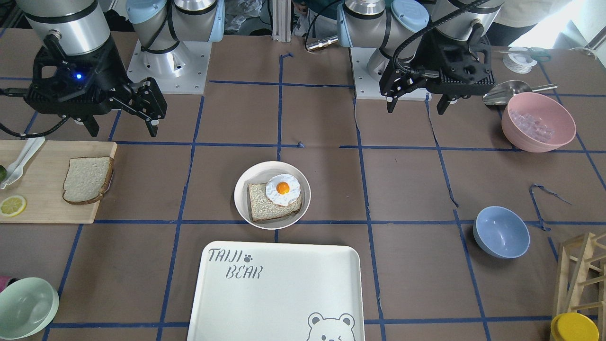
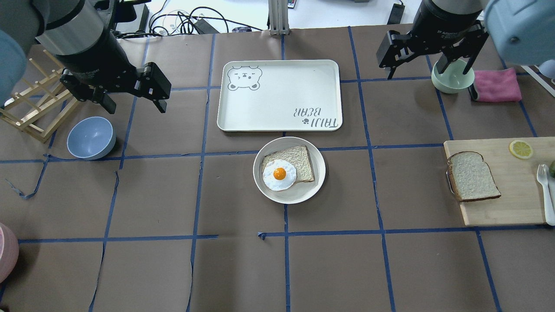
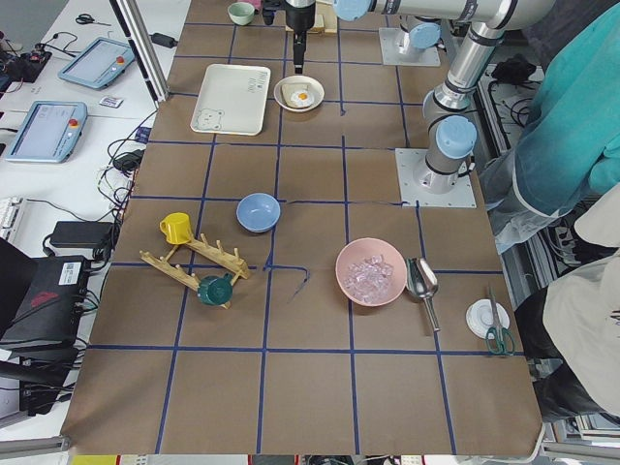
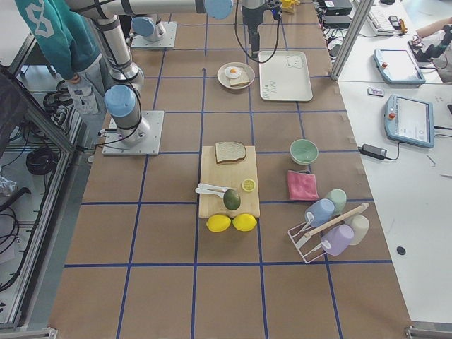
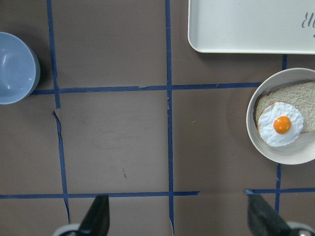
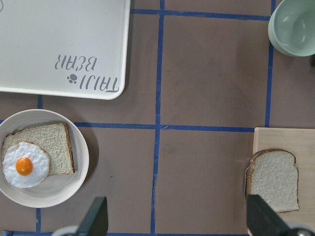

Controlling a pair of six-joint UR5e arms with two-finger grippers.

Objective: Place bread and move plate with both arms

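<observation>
The dark-crusted bread (image 1: 87, 180) lies flat on a wooden cutting board (image 1: 42, 199); it also shows in the overhead view (image 2: 472, 176) and the right wrist view (image 6: 273, 179). The round off-white plate (image 1: 242, 187) (image 2: 318, 173) (image 6: 81, 169) (image 5: 256, 142) sits mid-table and holds a paler slice (image 2: 299, 158) with a fried egg (image 2: 279, 174) on it. My right gripper (image 1: 122, 129) (image 2: 427, 76) is open and empty, high above the table near the board. My left gripper (image 1: 416, 108) (image 2: 135, 104) is open and empty, high on the other side.
The white "TAIJI BEAR" tray (image 2: 279, 95) lies just beyond the plate. A blue bowl (image 2: 91, 138) and a wooden rack (image 2: 30, 108) sit under my left arm. A green bowl (image 2: 453, 78) and a pink cloth (image 2: 496, 84) sit by my right gripper. A pink bowl (image 1: 538, 122) holds ice.
</observation>
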